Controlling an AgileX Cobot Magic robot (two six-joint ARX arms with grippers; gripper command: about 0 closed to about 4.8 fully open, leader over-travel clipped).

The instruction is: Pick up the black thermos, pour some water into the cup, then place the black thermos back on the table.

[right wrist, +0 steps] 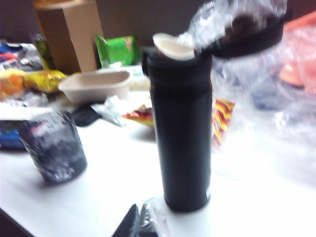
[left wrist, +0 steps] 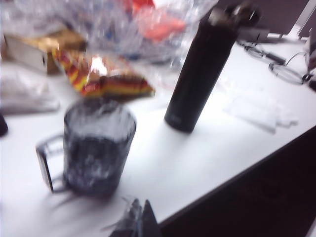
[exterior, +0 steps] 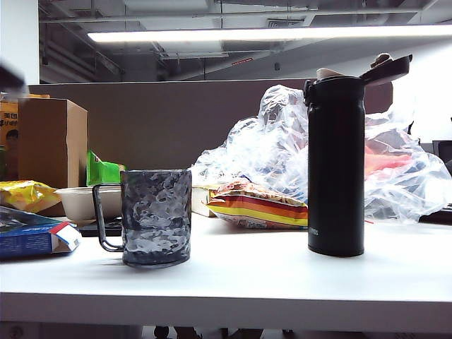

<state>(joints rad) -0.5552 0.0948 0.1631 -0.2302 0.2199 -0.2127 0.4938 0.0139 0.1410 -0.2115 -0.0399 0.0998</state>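
White table (exterior: 233, 275) up front, thick pale edge toward us, an office ceiling with strip lights far behind. Nearest the front edge, both grippers are held well above the table and pulled back: the left gripper (left wrist: 139, 221) shows as a dark tip with its jaws together, empty, just short of the cup; the right gripper (right wrist: 139, 222) likewise pressed together, nothing held, just in front of the thermos base. Only a dark blur of one arm appears in the exterior view, at the left edge.

Next in, the cup (exterior: 155, 216), dark and rippled, stands upright on the left, handle pointing left. Whether there's water in it, hard to tell through that wall. Well apart to the right stands the black thermos (exterior: 335, 164), upright on the table, flip lid hinged open, pale spout showing.

Behind them, a striped snack packet (exterior: 258, 206), a heap of clear plastic bags (exterior: 282, 145), a pale bowl (exterior: 88, 199) and a cardboard box (exterior: 51, 141).

My read: either nothing has begun or the job is finished. The thermos is down and untouched, arms clear. With the cup's contents unreadable, I can't call it.
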